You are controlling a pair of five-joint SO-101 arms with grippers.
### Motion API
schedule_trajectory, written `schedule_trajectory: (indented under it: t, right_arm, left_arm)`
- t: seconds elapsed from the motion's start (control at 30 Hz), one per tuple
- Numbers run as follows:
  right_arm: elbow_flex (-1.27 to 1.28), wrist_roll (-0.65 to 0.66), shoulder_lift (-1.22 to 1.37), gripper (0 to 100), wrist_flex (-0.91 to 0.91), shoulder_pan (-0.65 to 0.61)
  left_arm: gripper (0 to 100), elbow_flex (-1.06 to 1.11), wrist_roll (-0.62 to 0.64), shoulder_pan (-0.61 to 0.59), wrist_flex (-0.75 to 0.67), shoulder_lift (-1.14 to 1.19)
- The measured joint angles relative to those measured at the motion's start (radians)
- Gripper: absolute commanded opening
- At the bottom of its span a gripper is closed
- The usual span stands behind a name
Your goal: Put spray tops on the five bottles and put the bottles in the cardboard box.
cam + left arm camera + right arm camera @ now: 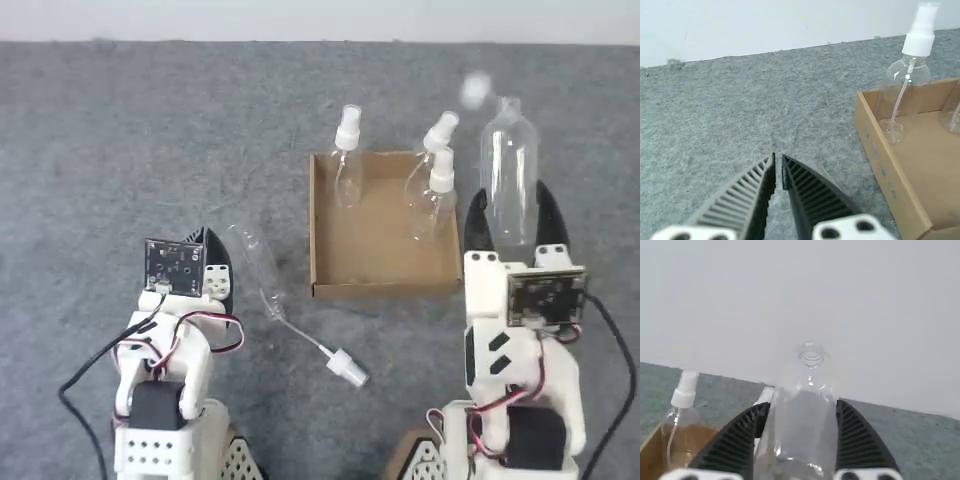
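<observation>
On the grey carpet (120, 130), seen from the high view, the cardboard box (385, 288) sits slightly right of centre with three capped bottles standing inside it. One capped bottle (347, 170) is in the box's 11 o'clock corner. A second capped bottle (425, 172) and a third capped bottle (437, 207) stand close together along the side at 2 o'clock. At 3 o'clock from the box, just beyond its wall, the right gripper (512, 195) grasps the uncapped bottle (508, 150). Its two black fingers (478, 218) press the clear body from either side, and the neck points toward 12 o'clock. The right wrist view shows that bottle's threaded mouth bare and open. A small white object (475, 90) lies at 11 o'clock from that neck, too blurred to identify. At 9 o'clock from the box, near but apart from it, a topless bottle (256, 265) lies on its side on the carpet. A loose spray top (347, 367) rests at 7 o'clock from the box, its thin tube reaching toward that bottle's mouth; whether the tube enters the mouth cannot be told. The left gripper (779, 161) hangs beside the lying bottle, at its 9 o'clock. Its ribbed jaws are clenched to a sliver of a gap and grip nothing.
</observation>
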Motion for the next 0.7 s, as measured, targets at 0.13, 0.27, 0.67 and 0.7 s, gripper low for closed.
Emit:
schedule_trajectory:
  t: [0.13,0.27,0.67,0.7]
  right_arm:
    - [0.069,0.006,-0.140,3.9,0.000,0.094]
    - [0.084,0.012,-0.121,3.8,0.000,0.195]
    - [0.299,0.084,-0.121,3.8,-0.029,0.368]
    - [0.322,0.100,-0.120,3.8,-0.029,0.370]
  left_arm:
    - [1,0.000,0.000,0.000,0.000,0.000]
    - [1,0.000,0.000,0.000,0.000,0.000]
    - [1,0.000,0.000,0.000,0.000,0.000]
    - [1,0.000,0.000,0.000,0.000,0.000]
